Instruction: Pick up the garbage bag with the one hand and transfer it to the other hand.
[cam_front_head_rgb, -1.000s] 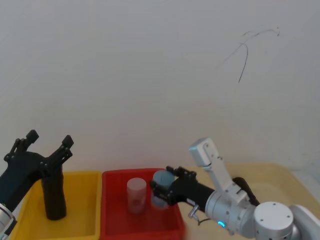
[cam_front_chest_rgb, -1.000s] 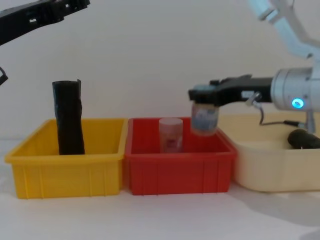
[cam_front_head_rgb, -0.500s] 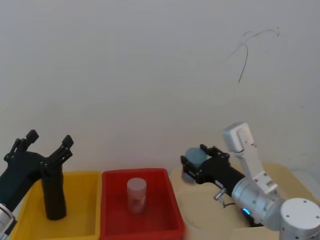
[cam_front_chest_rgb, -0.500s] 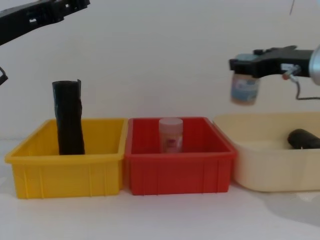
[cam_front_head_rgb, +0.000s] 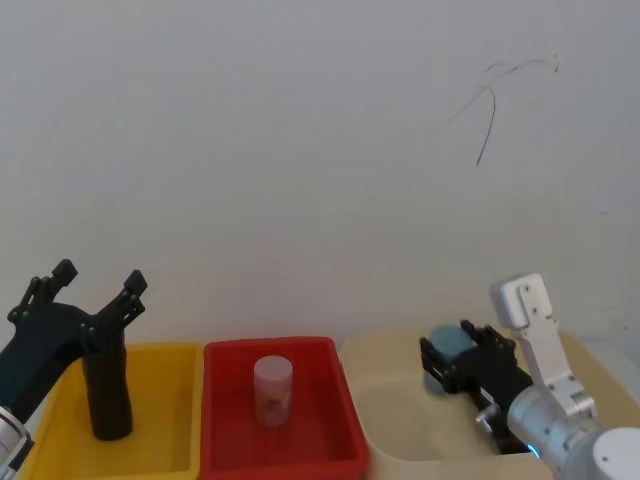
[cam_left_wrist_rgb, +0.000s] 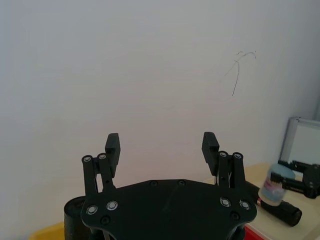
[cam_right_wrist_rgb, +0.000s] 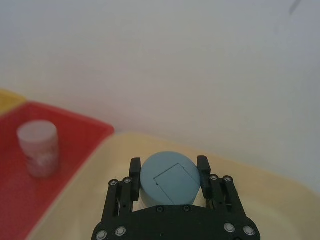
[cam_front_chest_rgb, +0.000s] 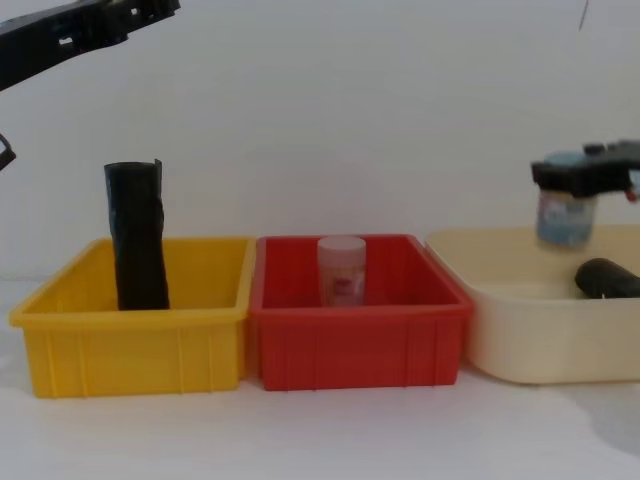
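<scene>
R gripper (cam_front_head_rgb: 462, 348) sits at 5 o'clock in the head view, over the cream bin (cam_front_chest_rgb: 530, 340), jaws clamped on the sides of a blue-lidded jar (cam_front_chest_rgb: 565, 220); a black cylinder (cam_front_chest_rgb: 608, 277) lies on its side inside that bin, at approx 4 o'clock from the jar in the chest view, near but not touching as far as can be seen; L gripper (cam_front_head_rgb: 98, 278) hangs at 8 o'clock, fingers spread wide and empty, above the slim matte roll (cam_front_chest_rgb: 137, 235) standing in the yellow bin (cam_front_chest_rgb: 130, 350); that roll is the garbage bag, the target, so don't drop onto it; red bin (cam_front_chest_rgb: 360, 345) in the middle holds a clear jar (cam_front_chest_rgb: 342, 268). Judgement: bag untouched, so task barely begun, and R hand must free itself first; best to set the jar down toward the bin's 9 o'clock side, away from the cylinder, and release only once it's seated, else it may tip onto the cylinder; then take the bag across its middle, since the film prob. slips at the end; leave one end bare so the other claw has sth to grab at handover.
</scene>
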